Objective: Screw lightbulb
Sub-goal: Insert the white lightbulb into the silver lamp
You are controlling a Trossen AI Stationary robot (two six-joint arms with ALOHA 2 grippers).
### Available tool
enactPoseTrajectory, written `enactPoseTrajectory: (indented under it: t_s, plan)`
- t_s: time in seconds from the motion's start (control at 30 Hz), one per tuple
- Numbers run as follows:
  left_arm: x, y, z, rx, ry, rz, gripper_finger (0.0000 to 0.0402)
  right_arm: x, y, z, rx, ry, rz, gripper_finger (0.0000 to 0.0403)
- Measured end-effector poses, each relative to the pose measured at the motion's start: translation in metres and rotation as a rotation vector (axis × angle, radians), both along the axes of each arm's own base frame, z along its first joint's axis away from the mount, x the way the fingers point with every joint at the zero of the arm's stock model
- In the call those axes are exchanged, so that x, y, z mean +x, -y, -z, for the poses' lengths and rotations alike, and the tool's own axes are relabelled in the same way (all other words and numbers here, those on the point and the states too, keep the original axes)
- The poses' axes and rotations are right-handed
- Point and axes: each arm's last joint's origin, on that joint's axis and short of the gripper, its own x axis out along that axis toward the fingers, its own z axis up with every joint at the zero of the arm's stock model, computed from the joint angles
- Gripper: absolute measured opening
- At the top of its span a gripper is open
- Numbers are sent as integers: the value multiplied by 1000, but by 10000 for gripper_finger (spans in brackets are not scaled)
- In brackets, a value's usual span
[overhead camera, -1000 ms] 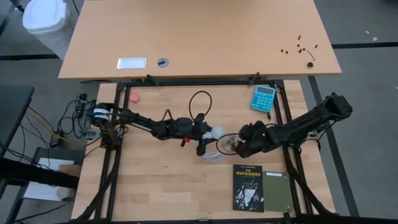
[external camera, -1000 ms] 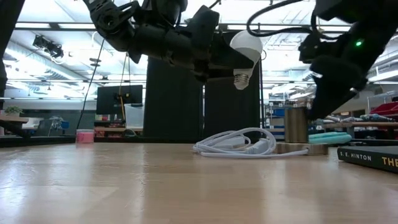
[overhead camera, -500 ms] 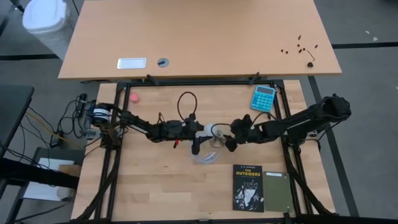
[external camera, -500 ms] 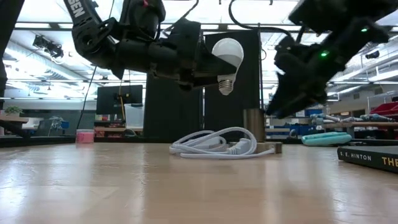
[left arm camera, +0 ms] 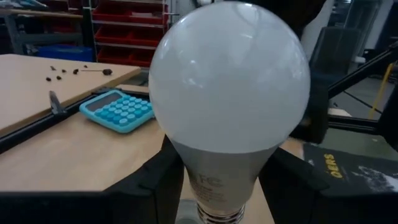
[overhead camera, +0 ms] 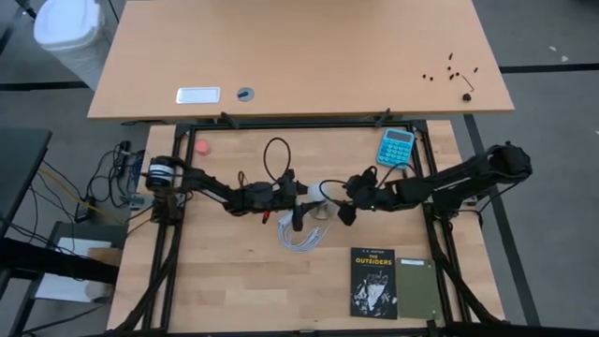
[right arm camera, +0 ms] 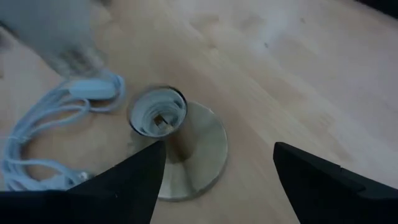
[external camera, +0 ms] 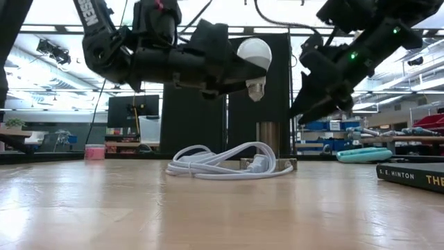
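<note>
Two arms: both reach toward the middle of the wooden table [overhead camera: 234, 281], meeting above the coiled cable.
Pink object: small, near the table's far left corner [overhead camera: 201, 147].
Left gripper [external camera: 239, 73]: clamped on the lightbulb's neck, held up off the table.
Lightbulb [external camera: 254, 54]: in the air, white globe up, metal screw base pointing down; above the socket and a little to its side.
White cable [external camera: 222, 161]: loose coil lying on the table, touching the socket base.
Socket [right arm camera: 158, 115]: upright metal cylinder on a round disc, mouth uncovered.
Right gripper [right arm camera: 214, 180]: fingers spread apart, holding nothing, hovering just above the socket.
Blue calculator [overhead camera: 396, 148]: near the far right edge.
Book [overhead camera: 374, 282]: flat at front right.
</note>
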Motion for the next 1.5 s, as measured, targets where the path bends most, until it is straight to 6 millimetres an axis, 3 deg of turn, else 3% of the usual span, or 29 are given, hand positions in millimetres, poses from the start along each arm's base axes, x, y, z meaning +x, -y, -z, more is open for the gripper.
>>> enactPoseTrajectory:
  t_s: [0.53, 1.13, 1.5]
  plan:
    - [24, -1, 32, -1, -9, -53, 197, -4, -2, -11, -32, 49, 20, 309]
    - [24, -5, 46, 16, -140, -102, 197, -3, -3, -12, -46, 51, 4, 309]
    - [25, -4, 43, 13, -113, -77, 197, -2, -3, -12, -55, 42, -47, 309]
